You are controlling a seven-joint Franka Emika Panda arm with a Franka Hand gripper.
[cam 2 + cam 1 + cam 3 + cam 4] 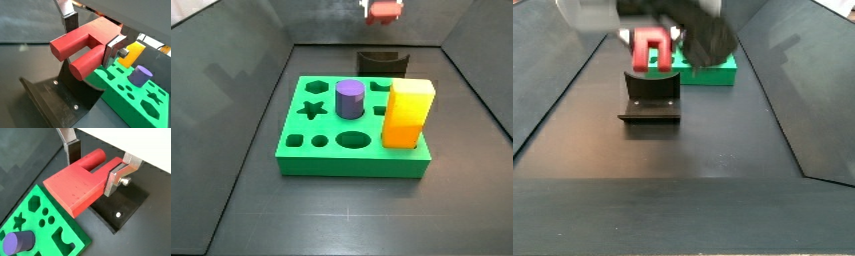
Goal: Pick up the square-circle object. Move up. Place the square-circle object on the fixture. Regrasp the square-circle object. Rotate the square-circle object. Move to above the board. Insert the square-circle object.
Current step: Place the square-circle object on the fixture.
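Note:
My gripper [93,172] is shut on the square-circle object [70,188], a red piece with one square prong and one round prong [77,42]. The silver fingers [115,178] press its sides. In both side views the object [382,10] [651,50] hangs above the fixture [378,62] [651,95], a small black bracket with a curved top edge. The board [331,160] is a green slab with shaped holes, lying beside the fixture [30,203] [127,100] [714,72].
A purple cylinder [350,98] [17,242] [141,75] and a tall yellow block [408,112] [131,53] stand in the board. Dark sloping walls enclose the black floor [673,180] on both sides.

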